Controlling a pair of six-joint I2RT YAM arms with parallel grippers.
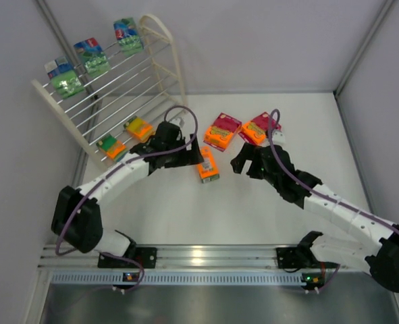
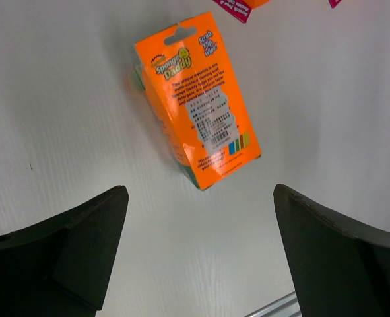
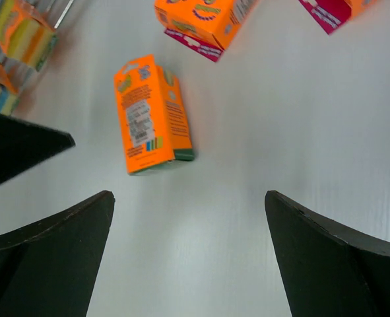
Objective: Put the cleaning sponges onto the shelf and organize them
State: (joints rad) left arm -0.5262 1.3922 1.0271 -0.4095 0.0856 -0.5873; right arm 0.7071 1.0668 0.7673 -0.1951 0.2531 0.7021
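Observation:
The cream-white shelf stands at the back left. Three green cleaning sponges lie on its upper tier and two orange ones on its lower rods. One orange sponge pack lies on the table between my arms. My left gripper is open just left of it, with nothing between the fingers. My right gripper is open to the right of the pack and holds nothing.
Two orange packs with magenta labels lie on the table behind the grippers. A ribbed aluminium rail runs along the near edge. Grey walls close in the left and right sides.

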